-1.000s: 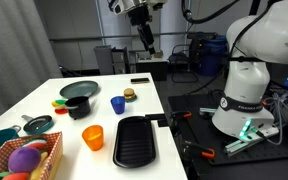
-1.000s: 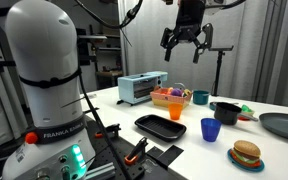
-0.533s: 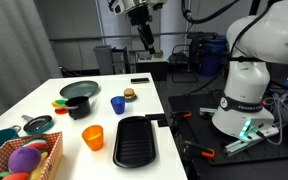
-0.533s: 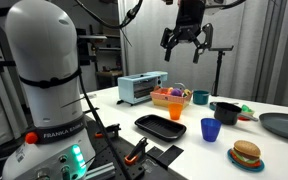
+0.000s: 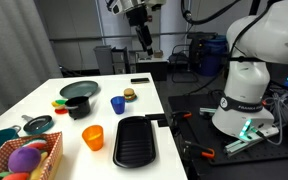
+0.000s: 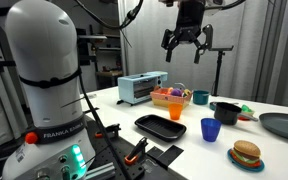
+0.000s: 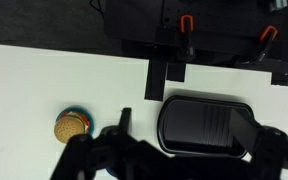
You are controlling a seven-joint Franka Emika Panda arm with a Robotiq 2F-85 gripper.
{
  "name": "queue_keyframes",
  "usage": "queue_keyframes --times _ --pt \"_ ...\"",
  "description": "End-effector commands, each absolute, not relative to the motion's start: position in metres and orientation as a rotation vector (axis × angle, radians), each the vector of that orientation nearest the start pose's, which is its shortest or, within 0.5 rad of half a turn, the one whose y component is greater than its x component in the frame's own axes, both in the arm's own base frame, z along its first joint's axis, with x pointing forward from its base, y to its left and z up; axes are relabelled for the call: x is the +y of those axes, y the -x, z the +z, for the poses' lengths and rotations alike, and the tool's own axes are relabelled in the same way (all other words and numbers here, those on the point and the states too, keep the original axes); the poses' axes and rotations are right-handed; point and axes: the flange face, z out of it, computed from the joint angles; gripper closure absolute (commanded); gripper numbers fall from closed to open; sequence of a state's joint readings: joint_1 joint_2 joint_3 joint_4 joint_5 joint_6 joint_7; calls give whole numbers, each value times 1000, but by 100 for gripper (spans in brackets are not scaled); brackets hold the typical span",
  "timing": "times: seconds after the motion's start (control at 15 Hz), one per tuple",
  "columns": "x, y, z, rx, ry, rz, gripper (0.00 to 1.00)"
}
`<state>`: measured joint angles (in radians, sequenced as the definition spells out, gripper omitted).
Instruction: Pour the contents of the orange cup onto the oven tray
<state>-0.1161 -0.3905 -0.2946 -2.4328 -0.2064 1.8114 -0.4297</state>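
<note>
The orange cup (image 5: 93, 137) stands upright on the white table just beside the black oven tray (image 5: 135, 140). Both also show in an exterior view, the cup (image 6: 175, 113) behind the tray (image 6: 161, 126). The cup's contents cannot be made out. My gripper (image 5: 142, 38) hangs high above the table, open and empty, its fingers spread in an exterior view (image 6: 187, 47). In the wrist view the gripper (image 7: 188, 120) looks straight down at the tray (image 7: 206, 125). The cup is out of the wrist view.
A blue cup (image 5: 118, 104), a toy burger (image 5: 129, 94), a dark bowl (image 5: 77, 107) and a dark plate (image 5: 80, 89) sit beyond the tray. A basket of toys (image 5: 24, 160) is at the near corner. A toaster (image 6: 139, 88) stands at the table end.
</note>
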Motion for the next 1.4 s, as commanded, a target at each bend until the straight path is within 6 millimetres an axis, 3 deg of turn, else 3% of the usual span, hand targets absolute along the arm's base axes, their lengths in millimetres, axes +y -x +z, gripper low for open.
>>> queue_keyframes --times 0.0,1.33 --pt "-175 -374 419 -234 3137 318 0" --pt "-84 -457 367 -578 3228 45 0"
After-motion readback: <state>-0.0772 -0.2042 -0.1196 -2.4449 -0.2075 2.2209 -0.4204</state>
